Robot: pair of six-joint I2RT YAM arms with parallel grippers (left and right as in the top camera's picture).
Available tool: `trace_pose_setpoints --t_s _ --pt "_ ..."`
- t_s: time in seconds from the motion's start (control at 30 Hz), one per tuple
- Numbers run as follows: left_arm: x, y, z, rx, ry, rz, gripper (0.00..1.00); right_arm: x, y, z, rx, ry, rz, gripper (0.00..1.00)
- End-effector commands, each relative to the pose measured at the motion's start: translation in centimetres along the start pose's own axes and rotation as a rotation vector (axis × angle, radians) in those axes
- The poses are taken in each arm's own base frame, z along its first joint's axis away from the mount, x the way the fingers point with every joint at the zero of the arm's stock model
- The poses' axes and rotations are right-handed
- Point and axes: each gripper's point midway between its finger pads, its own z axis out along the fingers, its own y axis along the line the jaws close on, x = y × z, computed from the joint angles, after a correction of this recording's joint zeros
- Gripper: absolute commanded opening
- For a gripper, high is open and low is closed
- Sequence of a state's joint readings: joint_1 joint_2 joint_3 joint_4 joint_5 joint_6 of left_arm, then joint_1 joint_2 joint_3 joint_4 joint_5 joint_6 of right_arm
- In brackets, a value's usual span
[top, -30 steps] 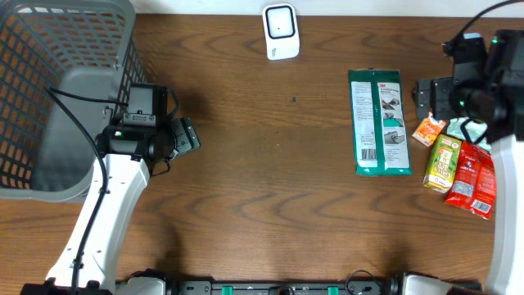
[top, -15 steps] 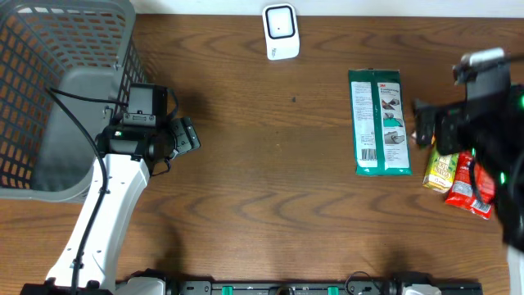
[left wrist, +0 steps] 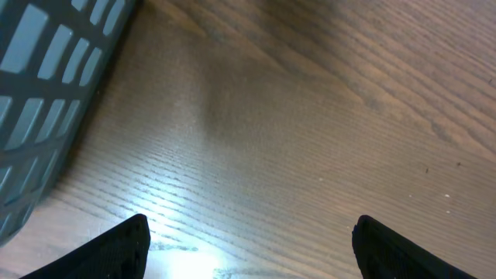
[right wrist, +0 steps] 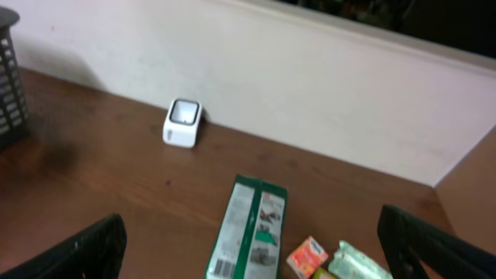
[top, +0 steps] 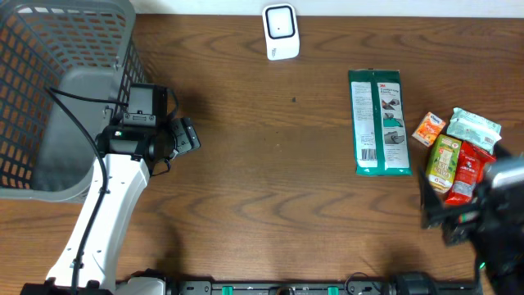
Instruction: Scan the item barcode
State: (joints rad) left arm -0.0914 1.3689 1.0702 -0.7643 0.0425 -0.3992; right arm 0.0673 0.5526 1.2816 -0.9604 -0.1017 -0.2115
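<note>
Right claw [top: 436,220], wide open, well apart from wipes pack [top: 379,123]

The top camera looks straight down at the whole table [top: 262,180] from high up. The left wrist camera is very close to the wood and looks down at it. The gray basket [left wrist: 35,93] fills the upper left of its frame, and the top camera sees that basket too. The right wrist camera is higher and looks across the table at the wall [right wrist: 325,85]. It shares the white scanner [right wrist: 183,122] and the green pack [right wrist: 249,229] with the top camera.
</note>
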Motion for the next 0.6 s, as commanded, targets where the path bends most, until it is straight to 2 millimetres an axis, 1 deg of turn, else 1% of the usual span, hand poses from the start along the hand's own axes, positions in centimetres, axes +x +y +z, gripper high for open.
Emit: trace_pose_setpoints --t_s 0.0,0.1,0.2,0.27,0.33,0.4,0.57 --pt "-0.1 0.2 -0.3 -0.007 -0.009 -0.005 0.84 3.2 0.5 0.1 0.016 -0.026 0.044 0.99" --pt "-0.1 0.2 -0.3 -0.007 -0.009 -0.005 0.84 5.9 0.8 0.7 0.036 -0.094 0.075 0.99" --pt "-0.1 0.2 -0.3 -0.007 -0.009 -0.005 0.84 7.2 0.8 1.5 0.06 -0.165 0.112 0.99" --pt "-0.1 0.2 -0.3 -0.007 -0.009 -0.005 0.85 7.7 0.6 2.1 0.077 -0.229 0.14 0.99" --pt "-0.1 0.2 -0.3 -0.007 -0.009 -0.005 0.84 7.7 0.4 2.5 0.087 -0.298 0.163 0.99" --pt "-0.1 0.2 -0.3 -0.007 -0.009 -0.005 0.84 7.3 0.2 2.8 0.096 -0.384 0.181 0.99" --pt "-0.1 0.2 -0.3 -0.007 -0.009 -0.005 0.85 5.1 0.3 2.8 0.085 -0.628 0.142 0.99"
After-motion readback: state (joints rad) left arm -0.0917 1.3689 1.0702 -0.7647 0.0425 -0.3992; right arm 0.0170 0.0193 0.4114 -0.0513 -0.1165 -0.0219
